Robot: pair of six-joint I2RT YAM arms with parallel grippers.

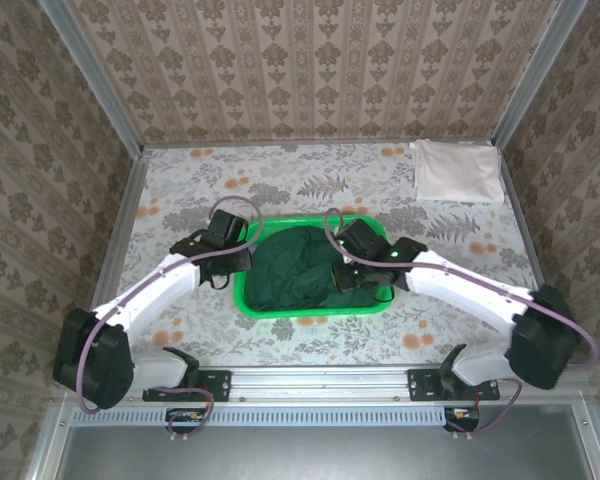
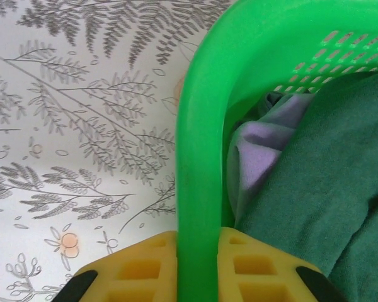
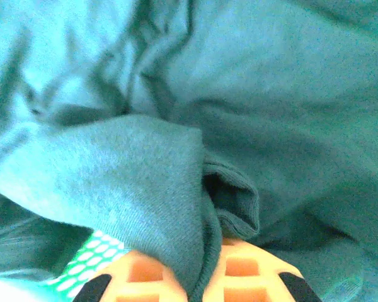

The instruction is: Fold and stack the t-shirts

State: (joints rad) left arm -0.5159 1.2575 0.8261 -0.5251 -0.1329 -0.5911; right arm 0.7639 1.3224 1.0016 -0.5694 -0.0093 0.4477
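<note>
My right pincer (image 3: 201, 277) pinches the green shirt (image 3: 113, 170) and my left pincer (image 2: 198, 267) pinches the basket (image 2: 201, 126) rim at nine o'clock; if it slips, the basket lifts too.

Overhead, my light is even, shadows faint. My right wrist view is bluish and blurred across the dark green t-shirt (image 3: 283, 113); my left is bright, the basket (image 2: 201, 157) soft at bottom centre.

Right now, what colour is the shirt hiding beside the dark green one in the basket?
The hidden shirt is pale greyish-lavender, seen best in the left wrist view.
</note>
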